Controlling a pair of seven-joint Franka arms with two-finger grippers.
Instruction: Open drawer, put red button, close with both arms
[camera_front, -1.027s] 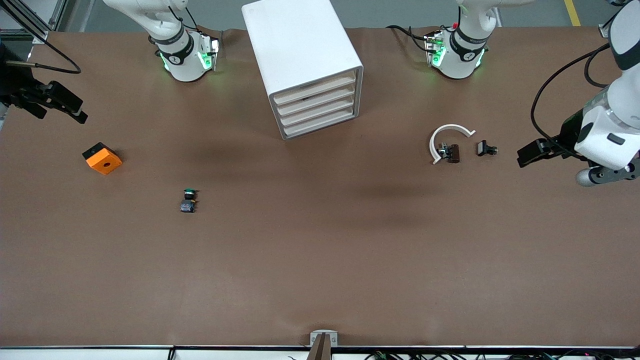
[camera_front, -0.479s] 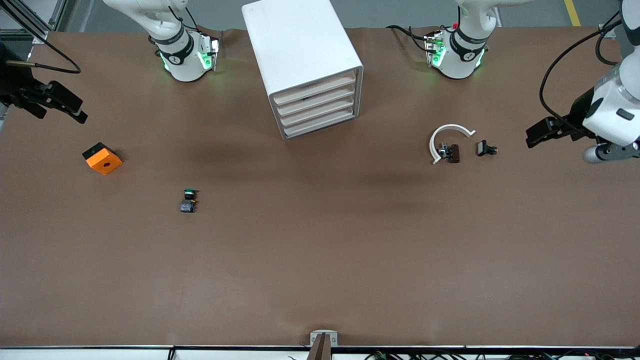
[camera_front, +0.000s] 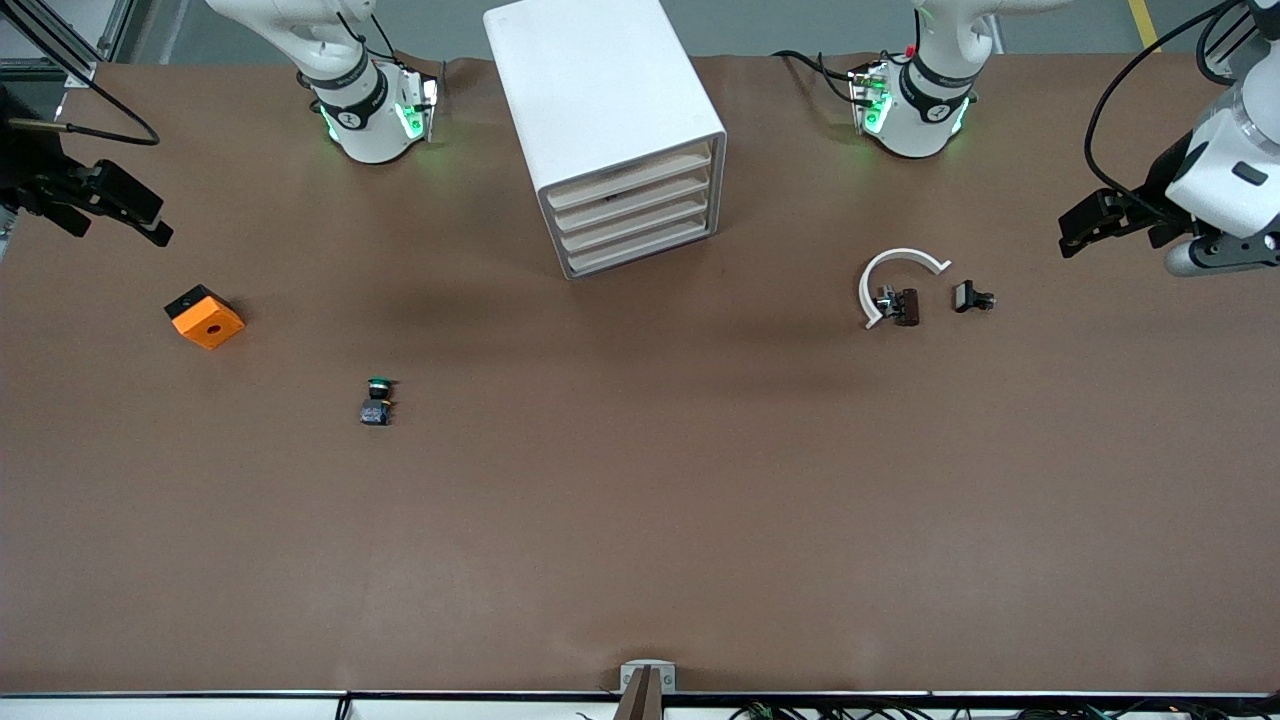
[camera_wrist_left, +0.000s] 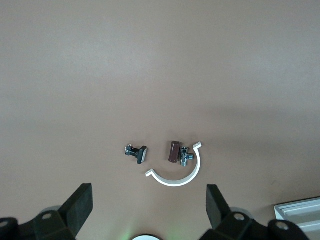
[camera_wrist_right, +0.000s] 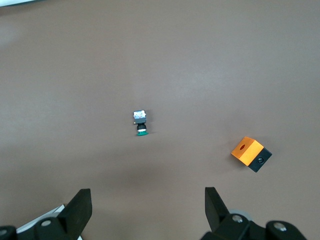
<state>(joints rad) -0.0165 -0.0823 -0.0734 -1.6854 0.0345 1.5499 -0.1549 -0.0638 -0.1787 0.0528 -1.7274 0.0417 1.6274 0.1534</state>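
The white cabinet (camera_front: 600, 110) stands between the two arm bases, and all four of its beige-fronted drawers (camera_front: 632, 218) are pushed in. No red button shows in any view. The green-capped twin button (camera_front: 377, 400) lies on the table and also shows in the right wrist view (camera_wrist_right: 140, 123). My left gripper (camera_front: 1090, 222) is open and empty, up in the air at the left arm's end of the table (camera_wrist_left: 150, 205). My right gripper (camera_front: 120, 205) is open and empty, up in the air at the right arm's end (camera_wrist_right: 148, 205).
An orange block (camera_front: 204, 317) lies near the right gripper. A white curved piece (camera_front: 893, 270), a brown part with metal fittings (camera_front: 903, 304) and a small black part (camera_front: 970, 297) lie near the left gripper. The brown table (camera_front: 640, 520) has bare room toward the front camera.
My left gripper has moved away from the small parts toward the robots' edge of the table and stayed open. My right gripper has barely moved.
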